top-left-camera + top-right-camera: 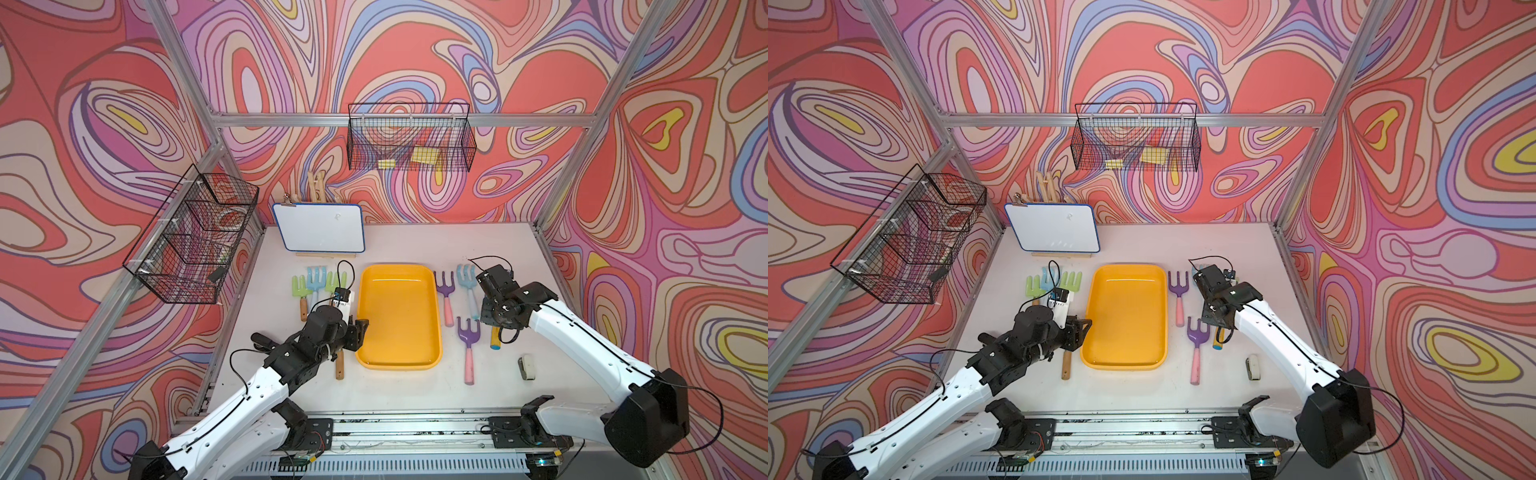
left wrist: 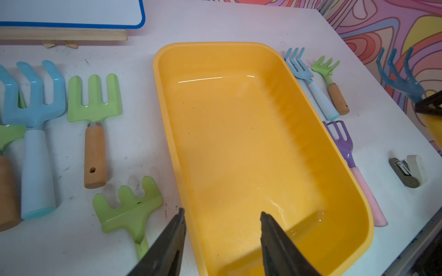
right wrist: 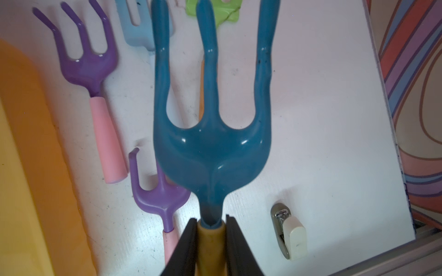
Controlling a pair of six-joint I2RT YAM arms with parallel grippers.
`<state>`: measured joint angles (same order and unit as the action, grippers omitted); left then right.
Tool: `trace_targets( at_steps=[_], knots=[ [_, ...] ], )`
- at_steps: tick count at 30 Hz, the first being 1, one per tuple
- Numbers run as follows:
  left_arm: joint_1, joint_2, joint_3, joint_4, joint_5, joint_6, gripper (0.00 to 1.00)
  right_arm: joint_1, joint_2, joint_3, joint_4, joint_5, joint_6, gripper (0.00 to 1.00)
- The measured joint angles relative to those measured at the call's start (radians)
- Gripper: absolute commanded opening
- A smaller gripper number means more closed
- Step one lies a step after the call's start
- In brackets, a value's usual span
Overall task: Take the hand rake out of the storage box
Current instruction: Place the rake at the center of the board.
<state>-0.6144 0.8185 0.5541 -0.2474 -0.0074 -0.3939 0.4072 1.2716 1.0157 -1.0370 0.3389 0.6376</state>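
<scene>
No text, label, brand, number or sign is legible in any view. The whiteboard [image 1: 319,227] bears one faint mark near its middle in both top views, too small to read.

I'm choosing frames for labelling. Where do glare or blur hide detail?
Left wrist view: white glare streaks on the storage box floor, one side wall smeared. Right wrist view: the teal rake is fairly sharp with small highlights; the box edge is a blur. Both top views: even light, faint shadows.
</scene>
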Motion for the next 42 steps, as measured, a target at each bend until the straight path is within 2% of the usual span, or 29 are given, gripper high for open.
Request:
trace_targets(
  at_steps=[6, 15, 33, 42],
  knots=[
    [0.000, 0.002, -0.006, 0.012, 0.044, -0.006, 0.55, -0.033, 0.000, -0.102, 0.003, -0.027, 0.032, 0.24],
    [0.000, 0.002, -0.006, 0.013, 0.066, -0.007, 0.55, -0.035, 0.008, -0.120, 0.017, -0.062, 0.060, 0.24],
    [0.000, 0.037, -0.006, 0.028, 0.076, -0.006, 0.55, -0.035, 0.039, -0.253, 0.086, -0.157, 0.071, 0.24],
    [0.000, 0.051, -0.006, 0.029, 0.072, -0.006, 0.55, -0.035, 0.073, -0.272, 0.153, -0.165, 0.071, 0.31]
  ],
)
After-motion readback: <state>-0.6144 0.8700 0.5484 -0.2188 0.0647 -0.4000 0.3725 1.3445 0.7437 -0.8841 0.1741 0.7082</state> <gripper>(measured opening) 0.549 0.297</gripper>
